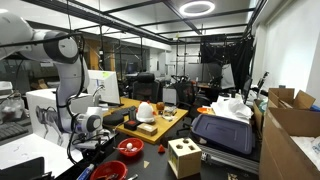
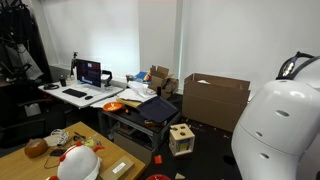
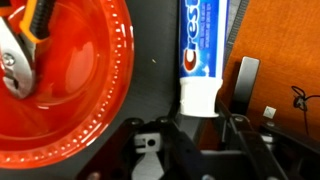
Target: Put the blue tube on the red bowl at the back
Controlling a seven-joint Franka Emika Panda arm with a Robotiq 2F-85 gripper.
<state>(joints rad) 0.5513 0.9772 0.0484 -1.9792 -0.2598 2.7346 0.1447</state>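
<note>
Jaws are closed on the white-capped end of the blue tube, with the gripper low over a dark table. The tube lies on that table, lettering up, pointing away from the wrist. Just beside it, not touching, is a glossy red bowl holding a tool with orange-and-black handles. In an exterior view the red bowl and a darker red bowl stand close together; the wrist view shows the one nearer the gripper.

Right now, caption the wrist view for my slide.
Tool closed on the blue tube at its white cap, beside a red bowl.
</note>
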